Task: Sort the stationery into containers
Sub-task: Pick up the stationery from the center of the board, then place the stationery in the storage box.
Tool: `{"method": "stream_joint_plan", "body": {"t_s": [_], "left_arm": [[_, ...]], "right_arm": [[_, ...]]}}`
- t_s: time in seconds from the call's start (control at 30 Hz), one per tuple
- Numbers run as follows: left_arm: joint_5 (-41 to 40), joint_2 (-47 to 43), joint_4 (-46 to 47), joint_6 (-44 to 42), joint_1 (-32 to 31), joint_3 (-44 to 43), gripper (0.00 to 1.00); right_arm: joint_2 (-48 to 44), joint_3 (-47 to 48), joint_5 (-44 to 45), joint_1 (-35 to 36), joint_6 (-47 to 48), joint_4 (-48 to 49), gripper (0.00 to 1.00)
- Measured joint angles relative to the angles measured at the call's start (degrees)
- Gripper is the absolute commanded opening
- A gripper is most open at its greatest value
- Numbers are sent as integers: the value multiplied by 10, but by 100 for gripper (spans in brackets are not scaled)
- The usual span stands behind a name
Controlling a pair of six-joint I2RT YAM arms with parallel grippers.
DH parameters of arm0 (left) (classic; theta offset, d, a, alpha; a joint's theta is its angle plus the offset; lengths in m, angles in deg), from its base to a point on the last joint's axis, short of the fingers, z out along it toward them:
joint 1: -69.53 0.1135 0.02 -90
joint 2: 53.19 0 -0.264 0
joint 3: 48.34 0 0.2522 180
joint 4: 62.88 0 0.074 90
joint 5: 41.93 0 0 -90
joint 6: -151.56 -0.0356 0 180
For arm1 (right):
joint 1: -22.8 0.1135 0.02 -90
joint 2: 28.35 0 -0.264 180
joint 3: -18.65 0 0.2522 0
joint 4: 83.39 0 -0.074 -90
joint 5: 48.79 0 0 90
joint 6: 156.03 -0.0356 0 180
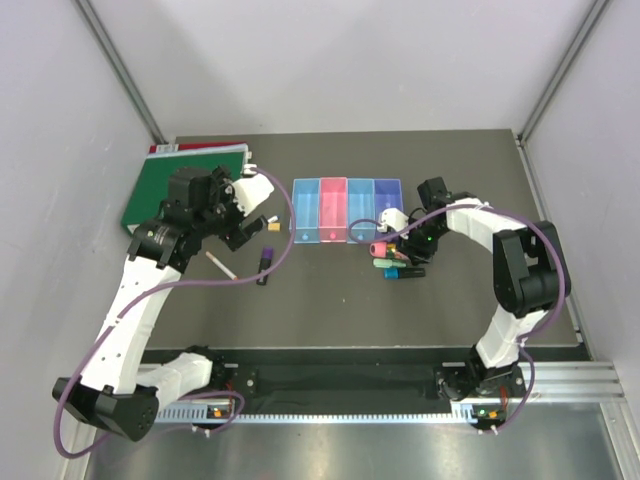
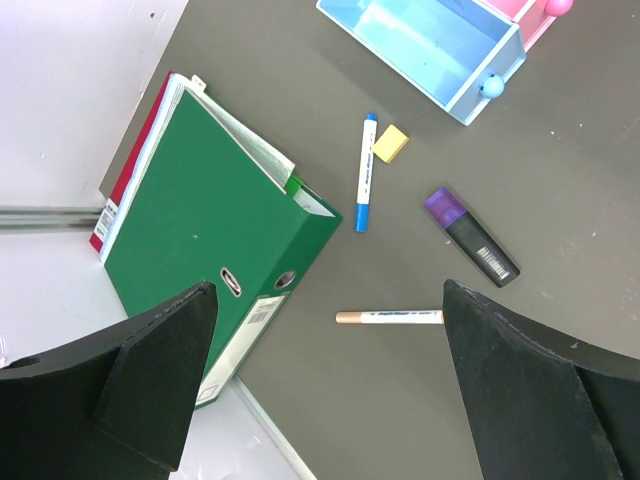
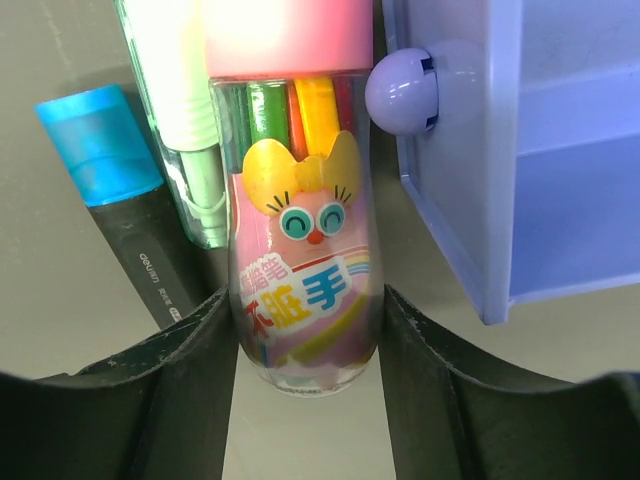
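Note:
The containers [image 1: 340,210] are four narrow bins in a row: light blue, pink, light blue, purple. My right gripper [image 1: 416,253] is low beside the purple bin [image 3: 520,150], its fingers [image 3: 170,390] pressed on both sides of a pink crayon tube [image 3: 305,270] with a cartoon face. A blue-capped black marker [image 3: 120,210] and a green pen [image 3: 185,150] lie against the tube. My left gripper [image 2: 328,330] is open and empty, high above an orange-ended white pen [image 2: 390,317]. A purple-capped black marker [image 2: 472,237], a blue-ended white pen [image 2: 366,172] and a yellow eraser [image 2: 390,143] lie near the light blue bin [image 2: 430,45].
A large green binder [image 1: 185,185] lies at the table's back left, over a red folder by the wall. It also shows in the left wrist view [image 2: 200,230], close to the table's edge.

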Motion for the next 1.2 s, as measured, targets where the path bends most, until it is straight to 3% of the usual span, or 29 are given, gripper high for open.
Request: {"method": "stream_joint_plan", "body": {"t_s": [0.23,0.57,0.9,1.2], "left_arm": [[1,0,1,0,0,0,99],[51,-8,4,33,0,22,99],[225,-22,22,117,0,82,99],[393,-11,155,245,0,113,99]], "right_arm": [[-11,-10,1,0,-1,3,16],[-137,-53,17,0,-17,3,10],[-262,-65,37,1,-46,5,9],[-348,-65,55,31,-69,6,10]]}}
